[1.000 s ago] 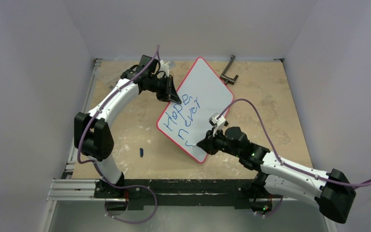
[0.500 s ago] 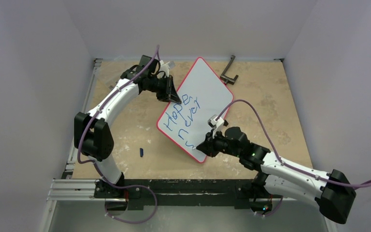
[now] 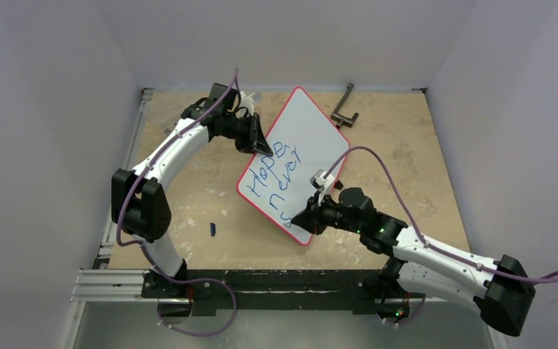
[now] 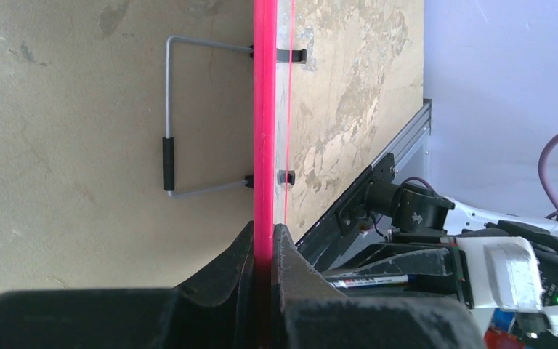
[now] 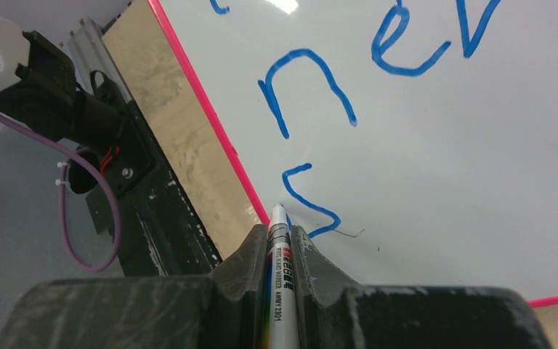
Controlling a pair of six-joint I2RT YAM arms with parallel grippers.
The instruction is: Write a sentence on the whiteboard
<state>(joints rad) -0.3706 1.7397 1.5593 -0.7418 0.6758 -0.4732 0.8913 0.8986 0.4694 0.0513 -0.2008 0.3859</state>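
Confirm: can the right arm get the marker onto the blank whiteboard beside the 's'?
Probably yes. The right gripper is shut on the marker, its tip by the 's', and the whiteboard beside it is bare. The left gripper clamps the rim.

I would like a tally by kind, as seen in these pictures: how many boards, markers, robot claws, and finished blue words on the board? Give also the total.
Whiteboard: 1
Marker: 1
Claws, left claw and right claw: 2
Finished blue words, "Hope" and "never": 2
Total: 6
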